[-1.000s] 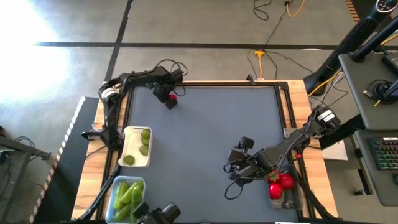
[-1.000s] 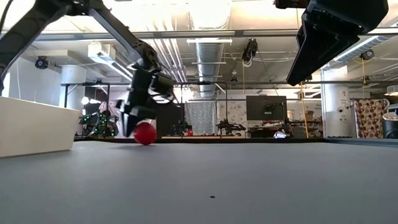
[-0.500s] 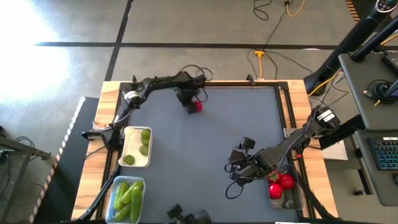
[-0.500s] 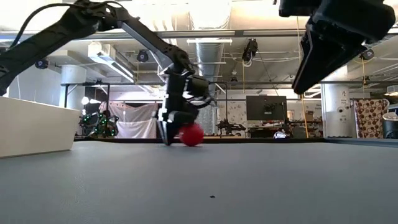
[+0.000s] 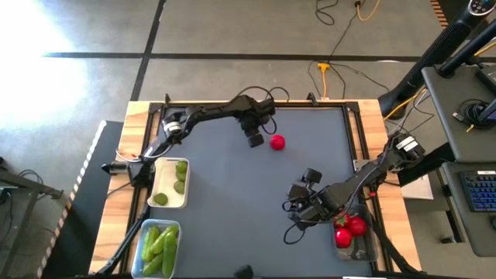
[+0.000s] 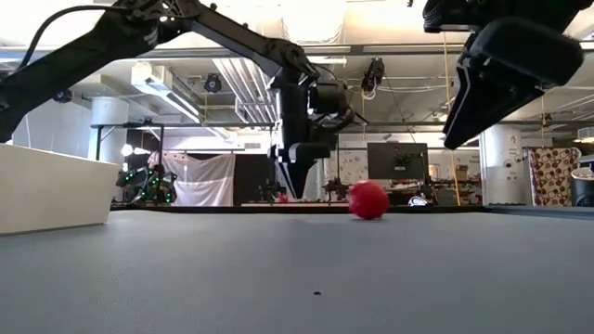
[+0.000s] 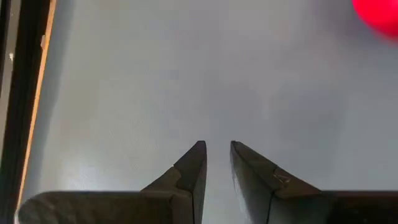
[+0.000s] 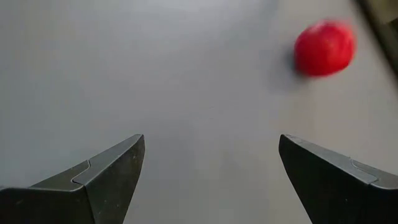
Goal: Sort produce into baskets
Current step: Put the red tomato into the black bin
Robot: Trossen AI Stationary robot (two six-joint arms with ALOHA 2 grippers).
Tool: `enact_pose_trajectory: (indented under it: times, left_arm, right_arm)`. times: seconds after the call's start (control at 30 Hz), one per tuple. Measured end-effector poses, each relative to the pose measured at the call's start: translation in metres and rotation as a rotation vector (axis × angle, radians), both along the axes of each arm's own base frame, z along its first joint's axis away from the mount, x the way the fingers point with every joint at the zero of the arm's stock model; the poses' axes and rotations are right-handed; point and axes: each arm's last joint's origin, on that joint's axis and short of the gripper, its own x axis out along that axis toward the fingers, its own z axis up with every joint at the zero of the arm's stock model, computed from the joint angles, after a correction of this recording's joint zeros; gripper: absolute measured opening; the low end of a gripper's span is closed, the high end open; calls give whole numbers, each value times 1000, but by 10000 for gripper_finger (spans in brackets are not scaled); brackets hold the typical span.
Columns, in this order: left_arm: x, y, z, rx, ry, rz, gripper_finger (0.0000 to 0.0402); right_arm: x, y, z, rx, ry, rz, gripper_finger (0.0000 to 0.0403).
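Red ball (image 5: 277, 142) on grey table (image 5: 232, 201).

No text, label, brand, number or sign can be read in any of the views.
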Motion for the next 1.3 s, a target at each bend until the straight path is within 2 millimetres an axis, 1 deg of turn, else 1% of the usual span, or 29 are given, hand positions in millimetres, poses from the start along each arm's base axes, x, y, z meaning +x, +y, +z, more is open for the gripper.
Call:
enact_pose_trajectory:
  times: [0.13,0.23,0.33,0.47,0.57,0.67,0.83,1.03,1.13,1.23,1.3]
  left_arm:
    - [-5,-8,8,-26,58,-10,57]
    - [-9,-17,8,-51,116,-16,57]
    - [-12,-32,2,-64,159,-35,57]
    - [-13,-58,-7,-75,190,-80,57]
    - [-17,-77,-7,-64,173,-111,57]
    - [-26,-95,-2,-49,140,-138,57]
    - [-53,-120,15,-19,16,-143,57]
    - [-98,-150,41,8,-153,-141,57]
    - [-119,-165,55,11,-249,-148,57]
    - [-135,-179,67,20,-365,-190,57]
    - [-142,-187,70,26,-459,-218,57]
  right_arm:
    - [-5,-8,4,-101,6,-21,364]
    - [-7,-22,8,-145,37,-76,364]
    - [-7,-46,12,-170,83,-157,364]
    - [2,-88,13,-179,136,-247,364]
    - [10,-116,12,-153,165,-272,364]
    - [17,-138,9,-109,170,-257,364]
    - [28,-173,5,-9,106,-213,364]
    - [30,-213,0,132,-16,-247,364]
    - [29,-226,-1,201,-62,-259,364]
    - [26,-236,-3,200,-75,-277,364]
    - [26,-242,-4,191,-89,-295,364]
